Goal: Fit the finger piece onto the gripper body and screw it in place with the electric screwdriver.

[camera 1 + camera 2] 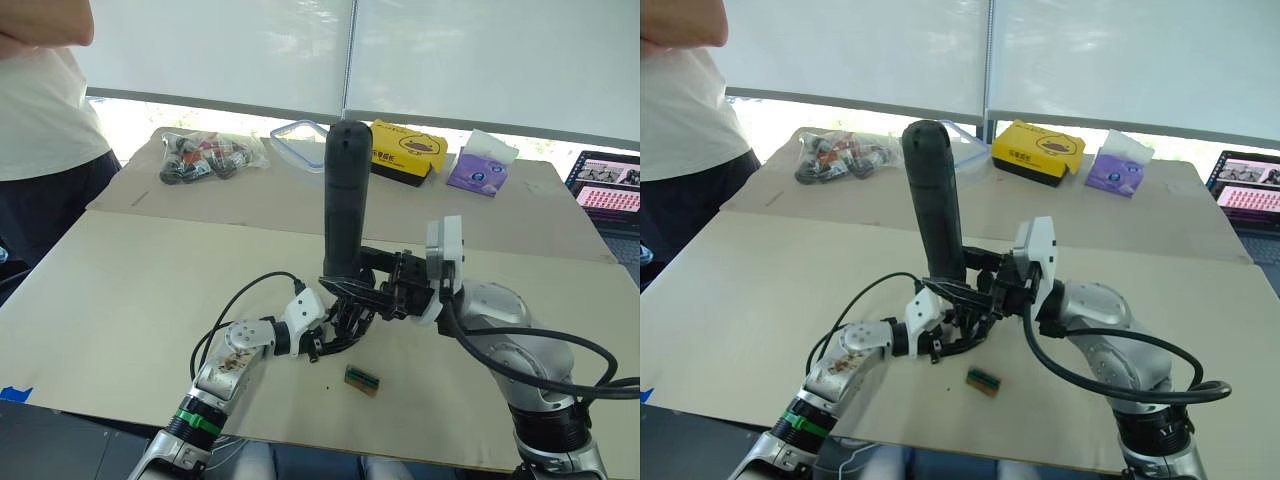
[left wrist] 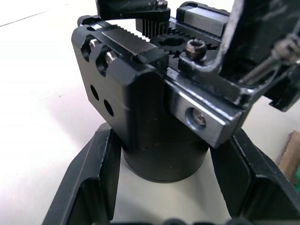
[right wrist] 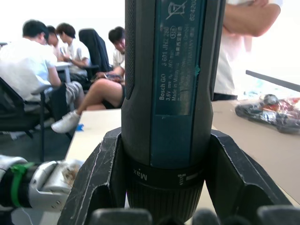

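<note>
My right gripper (image 1: 352, 287) is shut on the electric screwdriver (image 1: 346, 195). The tool stands upright with its rounded end up and its tip down among the dark parts below. In the right wrist view the fingers (image 3: 101, 180) clamp its collar (image 3: 164, 176). My left gripper (image 1: 335, 337) is shut on the gripper body (image 2: 140, 98). Its fingers (image 2: 89, 180) flank the round base (image 2: 164, 159), just above the table. Screws and gear teeth show on top of the body. I cannot tell the finger piece apart from the black cluster under the screwdriver.
A small green-and-brown block (image 1: 362, 380) lies on the table just in front of the grippers. At the back are a bag of parts (image 1: 210, 157), a clear lid (image 1: 298, 131), a yellow box (image 1: 408, 150) and a purple pack (image 1: 480, 166). A laptop (image 1: 608, 185) sits far right. A person (image 1: 40, 110) stands at the left.
</note>
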Robot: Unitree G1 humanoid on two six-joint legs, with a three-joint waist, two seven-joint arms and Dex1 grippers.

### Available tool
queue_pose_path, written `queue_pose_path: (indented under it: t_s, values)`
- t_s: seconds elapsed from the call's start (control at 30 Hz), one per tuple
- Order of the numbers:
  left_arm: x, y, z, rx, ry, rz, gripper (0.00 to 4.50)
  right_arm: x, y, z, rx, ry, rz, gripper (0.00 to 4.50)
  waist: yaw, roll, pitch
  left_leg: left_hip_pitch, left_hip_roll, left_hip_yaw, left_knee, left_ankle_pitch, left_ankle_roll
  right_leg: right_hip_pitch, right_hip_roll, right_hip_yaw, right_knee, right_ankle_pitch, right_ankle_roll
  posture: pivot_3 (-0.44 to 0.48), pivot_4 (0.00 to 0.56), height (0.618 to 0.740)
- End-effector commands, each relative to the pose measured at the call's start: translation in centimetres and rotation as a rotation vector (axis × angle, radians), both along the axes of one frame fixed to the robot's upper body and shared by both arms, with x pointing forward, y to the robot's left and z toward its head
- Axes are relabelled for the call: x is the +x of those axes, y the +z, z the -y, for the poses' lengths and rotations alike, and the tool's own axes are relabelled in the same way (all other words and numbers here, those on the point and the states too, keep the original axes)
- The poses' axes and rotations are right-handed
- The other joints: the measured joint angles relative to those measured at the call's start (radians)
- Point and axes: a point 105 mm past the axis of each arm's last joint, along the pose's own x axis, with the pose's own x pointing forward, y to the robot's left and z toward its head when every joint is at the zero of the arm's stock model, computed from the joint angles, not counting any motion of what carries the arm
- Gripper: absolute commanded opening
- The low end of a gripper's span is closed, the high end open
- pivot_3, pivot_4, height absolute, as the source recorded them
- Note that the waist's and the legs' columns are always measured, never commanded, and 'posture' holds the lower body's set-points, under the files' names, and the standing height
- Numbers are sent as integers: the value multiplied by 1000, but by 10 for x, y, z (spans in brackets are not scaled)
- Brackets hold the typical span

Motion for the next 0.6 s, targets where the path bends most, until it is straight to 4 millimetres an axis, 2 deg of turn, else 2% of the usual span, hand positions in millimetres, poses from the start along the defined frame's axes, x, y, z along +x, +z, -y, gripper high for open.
queue_pose_path:
  t_s: [0.03,0.6]
  values:
    - [-14,-21,5,38,-42,-88,2290,-15,29,3,93,41,106,1924,0,0,0,0,0,0,0,0,0,0,0,0,0,0,0,0,150,740]
    - [-15,-20,6,38,-47,-90,2290,-8,24,1,66,13,120,1924,0,0,0,0,0,0,0,0,0,0,0,0,0,0,0,0,150,740]
